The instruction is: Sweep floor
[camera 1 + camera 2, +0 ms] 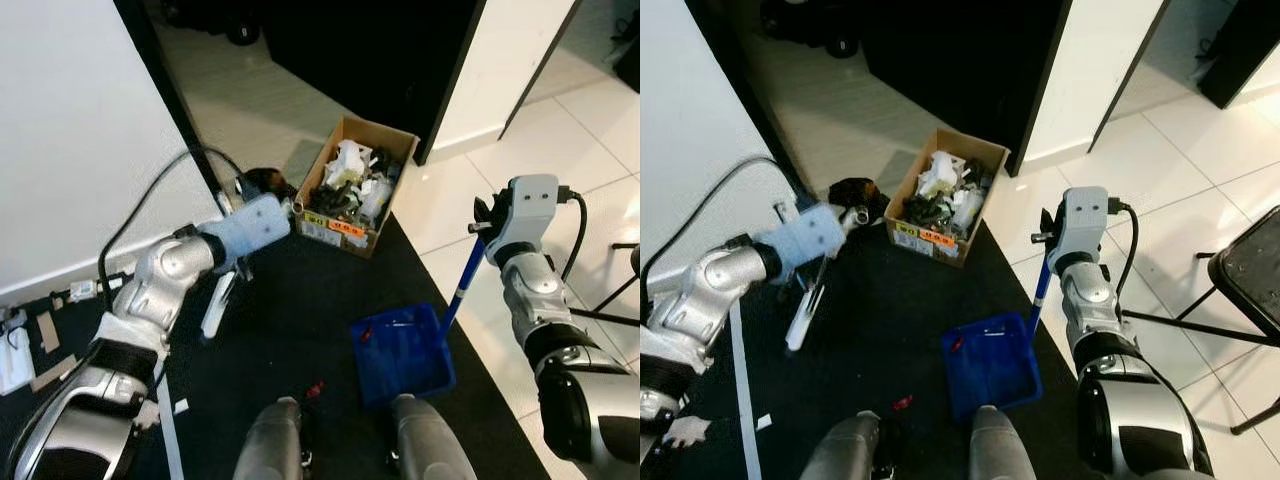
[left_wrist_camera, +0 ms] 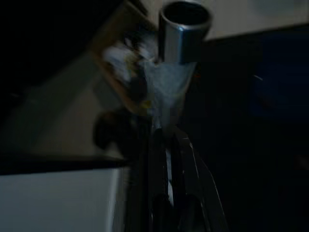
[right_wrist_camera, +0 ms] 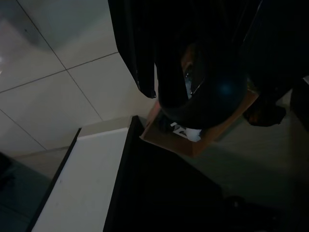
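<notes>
At the bottom centre of the left eye view, between the robot's two grey legs, one small red scrap [image 1: 314, 388] lies loose on the black mat [image 1: 290, 300]. Just right of it sits the one blue dustpan [image 1: 402, 352], flat on the mat, with a red bit and a pale sliver inside near its upper left corner. A blue handle [image 1: 460, 285] rises from the pan's upper right corner to the right gripper [image 1: 484, 226] at mid right; its fingers look pressed around the top of that handle, and the dark right wrist view agrees, with a blue rounded end between the black fingers.

At left centre the left gripper [image 1: 240, 262] reaches out past a pale blue wrist cover. A white brush [image 1: 216, 305] hangs down from it, slanting toward the lower left, so the fingers seem pinched on its upper end, though the exact pinch is too dark to confirm in the left wrist view.

Farther up, at upper centre, one open cardboard box [image 1: 352, 187] stands on the mat's far edge, stuffed with white and dark rubbish. One dark lump [image 1: 266, 181] lies just left of it.

My judgement: the sweep is well along. Some debris is already in the pan, but the red scrap, the white fleck [image 1: 181, 406] at lower left and the paper bits [image 1: 46, 330] by the left wall are left, and the pan is not yet emptied.
</notes>
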Robot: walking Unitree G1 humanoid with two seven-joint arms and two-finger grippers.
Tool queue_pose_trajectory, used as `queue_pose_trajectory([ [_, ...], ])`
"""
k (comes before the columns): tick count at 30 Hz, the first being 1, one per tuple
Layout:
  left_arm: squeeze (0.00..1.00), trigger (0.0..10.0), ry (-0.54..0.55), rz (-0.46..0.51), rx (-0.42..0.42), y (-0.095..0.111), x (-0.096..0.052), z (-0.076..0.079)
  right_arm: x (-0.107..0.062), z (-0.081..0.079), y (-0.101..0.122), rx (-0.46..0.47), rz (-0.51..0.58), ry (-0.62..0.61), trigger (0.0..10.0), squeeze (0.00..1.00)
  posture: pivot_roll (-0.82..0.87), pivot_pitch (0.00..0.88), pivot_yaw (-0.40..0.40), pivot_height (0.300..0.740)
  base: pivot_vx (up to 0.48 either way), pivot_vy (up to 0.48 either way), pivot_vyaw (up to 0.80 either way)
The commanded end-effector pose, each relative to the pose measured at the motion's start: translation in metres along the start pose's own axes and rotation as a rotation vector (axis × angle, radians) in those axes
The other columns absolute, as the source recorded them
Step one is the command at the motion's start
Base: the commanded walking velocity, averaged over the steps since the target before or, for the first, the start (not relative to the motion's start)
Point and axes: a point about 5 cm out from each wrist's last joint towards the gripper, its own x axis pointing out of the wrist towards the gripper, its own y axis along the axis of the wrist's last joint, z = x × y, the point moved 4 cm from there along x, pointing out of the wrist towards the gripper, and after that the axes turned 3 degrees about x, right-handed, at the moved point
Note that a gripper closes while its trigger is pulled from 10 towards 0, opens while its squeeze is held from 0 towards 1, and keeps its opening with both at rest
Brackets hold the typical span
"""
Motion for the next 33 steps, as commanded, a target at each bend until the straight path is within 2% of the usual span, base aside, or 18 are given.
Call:
queue_pose_trajectory([
  [1,0.00,10.0,-0.020,0.009,-0.022,0.005,0.003,0.008,-0.002,0.000,-0.005,0.011,-0.011,-0.003,10.0,0.00,0.03,0.099,0.002,0.740,0.000,0.000,0.00],
  [2,0.00,10.0,-0.017,0.002,-0.096,0.004,0.010,0.018,-0.002,0.000,-0.005,0.012,-0.011,-0.002,10.0,0.00,0.03,0.100,0.002,0.740,0.000,0.000,0.00],
  [4,0.00,10.0,-0.017,0.002,-0.096,0.004,0.010,0.018,-0.002,0.000,-0.005,0.012,-0.011,-0.002,10.0,0.00,0.03,0.100,0.002,0.740,0.000,0.000,0.00],
  [5,0.00,10.0,0.006,-0.002,-0.250,0.007,0.025,0.035,-0.002,-0.002,-0.005,0.014,-0.012,0.001,10.0,0.00,0.03,0.101,0.005,0.740,0.000,0.000,0.00],
  [6,0.00,10.0,0.012,0.002,-0.330,0.011,0.032,0.043,-0.002,-0.002,-0.004,0.014,-0.010,0.002,10.0,0.00,0.03,0.101,0.007,0.740,0.000,0.000,0.00],
  [7,0.00,10.0,0.012,0.002,-0.330,0.011,0.032,0.043,-0.002,-0.002,-0.004,0.014,-0.010,0.002,10.0,0.00,0.03,0.101,0.007,0.740,0.000,0.000,0.00],
  [10,0.00,10.0,-0.004,0.016,-0.439,0.023,0.045,0.058,-0.001,-0.002,-0.003,0.013,-0.007,0.002,10.0,0.00,0.02,0.102,0.010,0.740,0.000,0.000,0.00],
  [13,0.00,10.0,0.006,0.045,-0.448,0.035,0.052,0.061,-0.001,-0.001,-0.002,0.012,-0.005,0.000,10.0,0.00,0.02,0.101,0.010,0.740,0.000,0.000,0.00],
  [15,0.00,10.0,0.057,0.078,-0.474,0.047,0.060,0.055,-0.001,0.000,-0.002,0.010,-0.006,-0.001,10.0,0.00,0.02,0.101,0.007,0.740,0.000,0.000,0.00],
  [17,0.00,10.0,0.057,0.078,-0.474,0.047,0.060,0.055,-0.001,0.000,-0.002,0.010,-0.006,-0.001,10.0,0.00,0.02,0.101,0.007,0.740,0.000,0.000,0.00],
  [20,0.00,10.0,0.141,0.150,-0.537,0.066,0.069,0.041,-0.001,-0.001,-0.002,0.008,-0.007,0.000,10.0,0.00,0.01,0.097,0.009,0.740,0.000,0.000,0.00],
  [21,0.00,10.0,0.187,0.206,-0.575,0.079,0.071,0.030,-0.001,-0.001,-0.003,0.009,-0.006,0.001,10.0,0.00,0.01,0.093,0.013,0.740,0.000,0.000,0.00],
  [22,0.00,10.0,0.187,0.206,-0.575,0.079,0.071,0.030,-0.001,-0.001,-0.003,0.009,-0.006,0.001,10.0,0.00,0.01,0.093,0.013,0.740,0.000,0.000,0.00],
  [24,0.00,10.0,0.237,0.251,-0.584,0.087,0.070,0.011,-0.001,0.002,-0.002,0.022,0.001,-0.010,10.0,0.00,0.00,0.077,0.019,0.740,0.000,0.000,0.00],
  [25,0.00,10.0,0.237,0.251,-0.584,0.087,0.070,0.011,-0.001,0.002,-0.002,0.022,0.001,-0.010,10.0,0.00,0.00,0.077,0.019,0.740,0.000,0.000,0.00],
  [28,0.00,10.0,0.267,0.233,-0.540,0.079,0.066,-0.002,-0.002,0.009,0.000,0.056,0.010,-0.041,10.0,0.00,0.00,0.070,0.020,0.740,0.000,0.000,0.00],
  [30,0.00,10.0,0.267,0.233,-0.540,0.079,0.066,-0.002,-0.002,0.009,0.000,0.056,0.010,-0.041,10.0,0.00,0.00,0.070,0.020,0.740,0.000,0.000,0.00],
  [33,0.00,10.0,0.395,0.122,-0.519,0.027,0.040,-0.031,-0.010,0.051,0.004,0.241,0.045,-0.209,10.0,0.00,0.00,0.051,0.024,0.740,0.000,0.000,0.00],
])
